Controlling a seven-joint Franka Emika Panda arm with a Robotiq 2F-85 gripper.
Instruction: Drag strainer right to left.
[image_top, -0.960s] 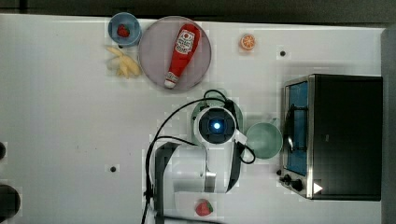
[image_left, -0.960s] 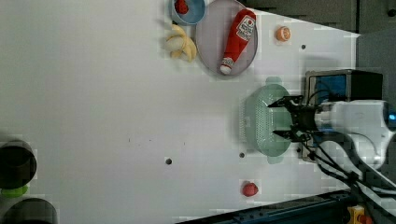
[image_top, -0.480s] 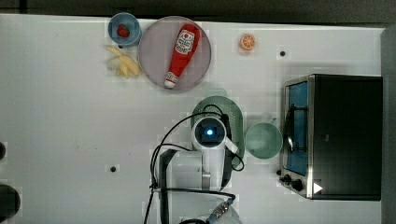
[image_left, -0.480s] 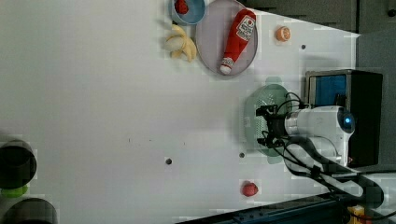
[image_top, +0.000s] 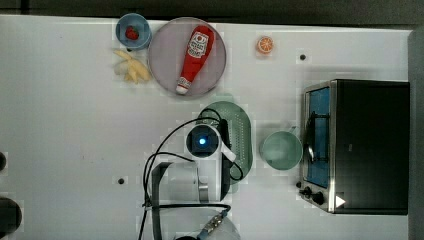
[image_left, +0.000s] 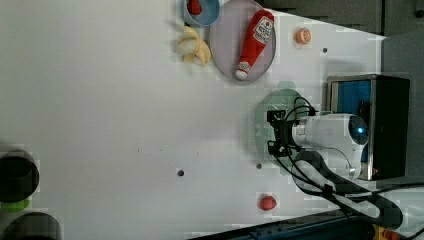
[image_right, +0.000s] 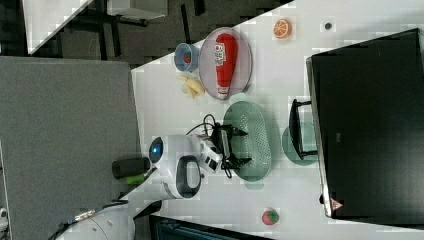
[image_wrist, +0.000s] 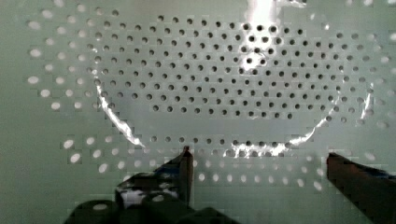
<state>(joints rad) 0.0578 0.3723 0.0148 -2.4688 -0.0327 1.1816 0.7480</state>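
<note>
I see the gripper (image_right: 240, 147) spread wide, its fingers (image_wrist: 184, 170) hanging inside the strainer (image_top: 240, 132) without gripping it. The strainer lies on the table (image_top: 65, 130) between the grey plate (image_top: 165, 60) and the green cup (image_top: 281, 150), beside the toaster oven (image_top: 370, 145). Since a second ago the arm has come down into the strainer and moved left. The plate holds a ketchup bottle (image_top: 195, 57); the blue bowl (image_top: 141, 26) holds a strawberry (image_top: 131, 33).

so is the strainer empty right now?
Empty. The strainer shows bare perforated floor; the open gripper sits inside it.
</note>
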